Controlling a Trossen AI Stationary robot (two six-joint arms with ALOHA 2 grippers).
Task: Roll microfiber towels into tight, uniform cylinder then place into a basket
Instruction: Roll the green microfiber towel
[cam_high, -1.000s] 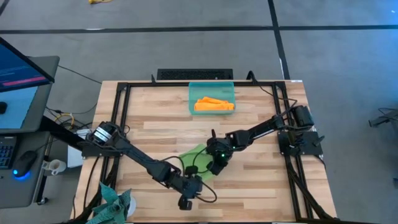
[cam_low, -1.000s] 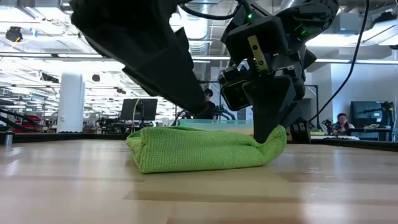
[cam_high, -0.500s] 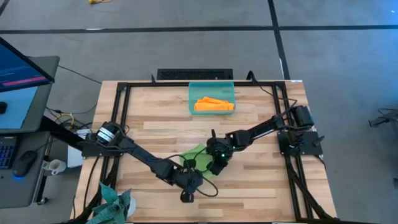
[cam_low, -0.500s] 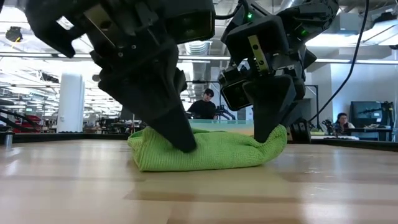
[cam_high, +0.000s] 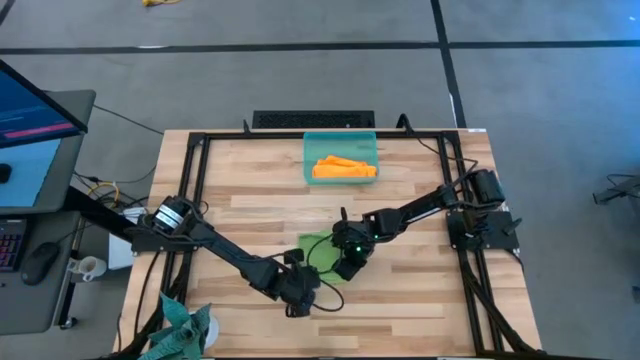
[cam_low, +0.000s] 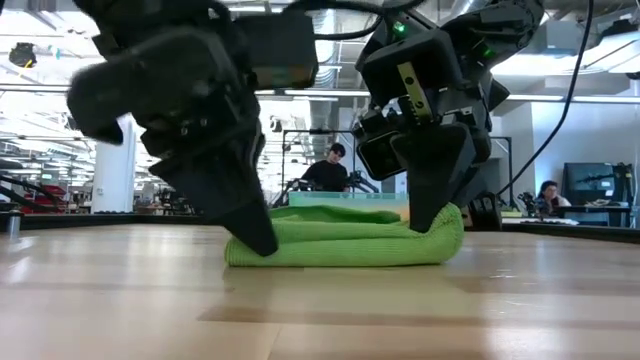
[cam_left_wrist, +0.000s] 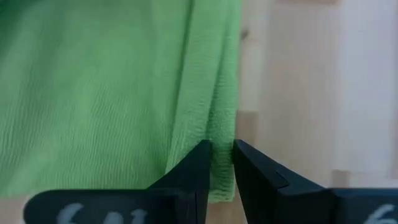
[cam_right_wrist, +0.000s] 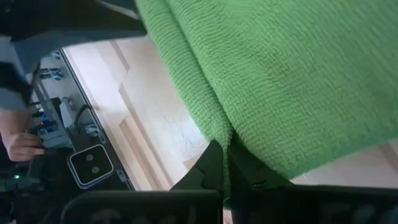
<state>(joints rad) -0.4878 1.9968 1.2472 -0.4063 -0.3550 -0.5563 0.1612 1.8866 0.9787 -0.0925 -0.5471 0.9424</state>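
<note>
Lime green towel (cam_low: 345, 237) lies folded mid-desk; left gripper (cam_low: 255, 240) and right gripper (cam_low: 425, 215) each have narrow jaws pinching its opposite ends.

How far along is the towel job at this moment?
Done: the bright orange towel lies in the translucent teal plastic basket. In hand: the left gripper and the right gripper each pinch an edge of the lime green towel on the table. Left: rolling it and basketing it.
</note>
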